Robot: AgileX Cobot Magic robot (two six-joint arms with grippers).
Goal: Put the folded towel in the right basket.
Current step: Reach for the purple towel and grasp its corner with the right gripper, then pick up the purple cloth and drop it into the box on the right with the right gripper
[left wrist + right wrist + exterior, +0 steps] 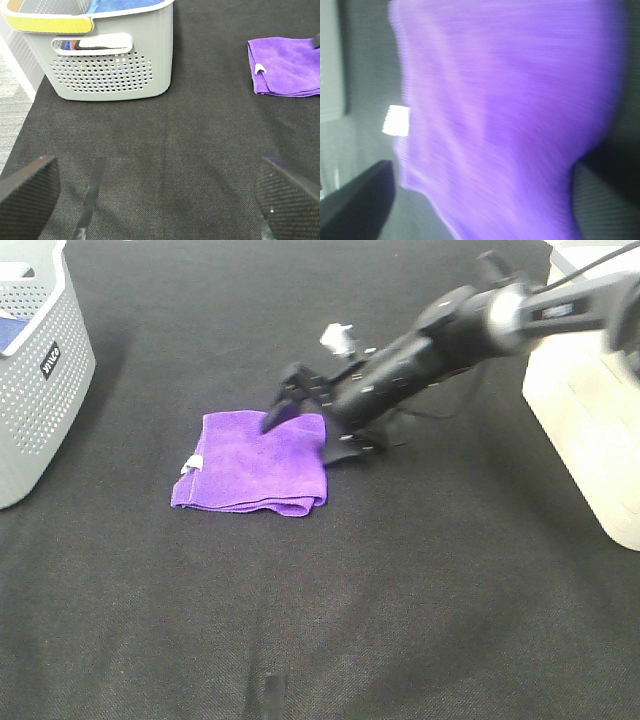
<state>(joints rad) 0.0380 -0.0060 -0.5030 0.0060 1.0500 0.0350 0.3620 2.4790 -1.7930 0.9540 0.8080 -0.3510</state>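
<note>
**Cloth on cloth, plastic at the edges**

Here's the purple towel [255, 460]: soft cloth, matt, with a fine fuzzy nap like microfibre. Under it the bench [200, 150] wears black woven fabric, coarse-grained and dull. Over to the grey basket [112, 70]: smooth moulded plastic, perforated, low sheen. The cream basket [585, 430] looks like smooth plastic too. On the left hand [160, 192], the fingers [27, 190] show a carbon-weave texture. The right arm [440, 340] has a black, slightly glossy casing.

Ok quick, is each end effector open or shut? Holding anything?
Left end effector: open, holding nothing.
Right end effector: open at the purple towel edge, not clamped on it.
</note>
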